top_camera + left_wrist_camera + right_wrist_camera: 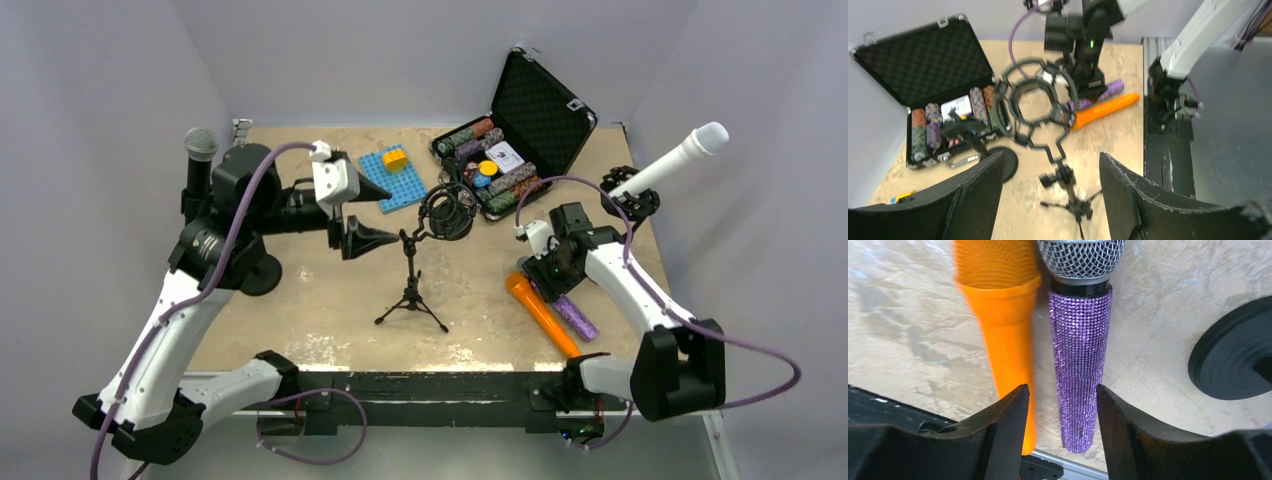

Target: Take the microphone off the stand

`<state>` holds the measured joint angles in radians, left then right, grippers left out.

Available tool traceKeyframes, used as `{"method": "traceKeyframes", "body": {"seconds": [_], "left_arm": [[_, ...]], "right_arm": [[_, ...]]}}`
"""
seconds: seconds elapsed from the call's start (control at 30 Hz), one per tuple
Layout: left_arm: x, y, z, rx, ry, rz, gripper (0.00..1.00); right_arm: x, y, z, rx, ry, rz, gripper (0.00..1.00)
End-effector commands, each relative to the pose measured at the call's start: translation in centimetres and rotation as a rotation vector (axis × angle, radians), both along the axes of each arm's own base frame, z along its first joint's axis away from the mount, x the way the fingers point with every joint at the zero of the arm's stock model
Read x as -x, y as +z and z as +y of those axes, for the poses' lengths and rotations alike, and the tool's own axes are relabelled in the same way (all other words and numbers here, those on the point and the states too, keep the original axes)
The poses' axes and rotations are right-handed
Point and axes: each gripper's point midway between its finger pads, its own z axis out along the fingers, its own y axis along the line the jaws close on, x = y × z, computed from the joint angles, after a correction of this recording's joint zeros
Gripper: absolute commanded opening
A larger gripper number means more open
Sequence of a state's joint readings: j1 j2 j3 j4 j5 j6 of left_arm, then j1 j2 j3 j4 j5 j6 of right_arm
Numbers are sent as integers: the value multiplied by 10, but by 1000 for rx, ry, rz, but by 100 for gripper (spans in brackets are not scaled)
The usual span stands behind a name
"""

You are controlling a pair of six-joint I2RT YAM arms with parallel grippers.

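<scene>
Right wrist: right jaws apart astride glittery purple microphone [1079, 365]; left jaws likewise apart.

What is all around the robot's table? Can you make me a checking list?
Surface: tan table top, worn patches near front.
Job's things: small black tripod stand, its ring mount empty; purple glitter microphone lying flat beside orange plastic microphone.
Clutter: open black case of poker chips; blue studded plate with yellow block; white microphone and grey-headed microphone on other stands.
Hands: left hand open, facing ring mount; right hand open, straddling purple microphone.
Cables: purple cables along both arms.
Surroundings: plain grey walls.
</scene>
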<state>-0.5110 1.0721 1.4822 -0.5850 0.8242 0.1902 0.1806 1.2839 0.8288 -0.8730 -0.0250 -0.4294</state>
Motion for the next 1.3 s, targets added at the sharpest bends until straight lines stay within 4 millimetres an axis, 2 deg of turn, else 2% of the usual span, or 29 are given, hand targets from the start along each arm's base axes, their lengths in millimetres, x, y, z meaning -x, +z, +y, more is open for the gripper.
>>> {"method": "traceKeyframes", "body": {"seconds": [0.0, 0.1, 0.2, 0.33, 0.43, 0.57, 0.67, 0.77, 0.83, 0.9, 1.0, 1.07, 1.1, 1.17, 1.27], "left_arm": [[19, -32, 24, -92, 31, -53, 73], [31, -57, 32, -123, 30, -16, 74], [44, -90, 35, -174, -11, 45, 73], [38, -122, 32, -190, -5, 93, 73], [26, -129, 22, -156, 9, 142, 73], [2, -138, 8, -101, 74, 220, 73], [-5, -147, 0, -65, 74, 254, 73], [-7, -156, -7, -42, 58, 262, 73], [-12, -158, -11, -32, 55, 255, 73], [-17, -159, -14, -29, 54, 243, 73], [-24, -160, -19, -20, 54, 227, 72], [-30, -163, -21, -17, 75, 230, 71], [-31, -166, -21, -15, 80, 237, 71], [-30, -169, -20, -16, 88, 240, 70], [-29, -173, -17, -22, 102, 245, 70]], "right_arm": [[-5, 48, 14, -99, 30, -128, 56], [-2, 80, 25, -171, 63, -197, 56], [0, 125, 43, -250, 106, -282, 54], [2, 183, 82, -365, 249, -381, 55], [5, 221, 115, -486, 388, -450, 56], [-4, 274, 150, -639, 501, -583, 56], [-9, 321, 172, -766, 565, -685, 58], [1, 355, 192, -891, 691, -723, 61], [0, 367, 204, -943, 719, -727, 63], [-10, 377, 215, -985, 701, -721, 63], [-32, 389, 237, -1092, 567, -648, 62], [-58, 392, 251, -1120, 442, -646, 59], [-73, 389, 258, -1108, 397, -662, 57], [-90, 387, 270, -1075, 392, -697, 54], [-121, 372, 279, -985, 330, -721, 50]]}}
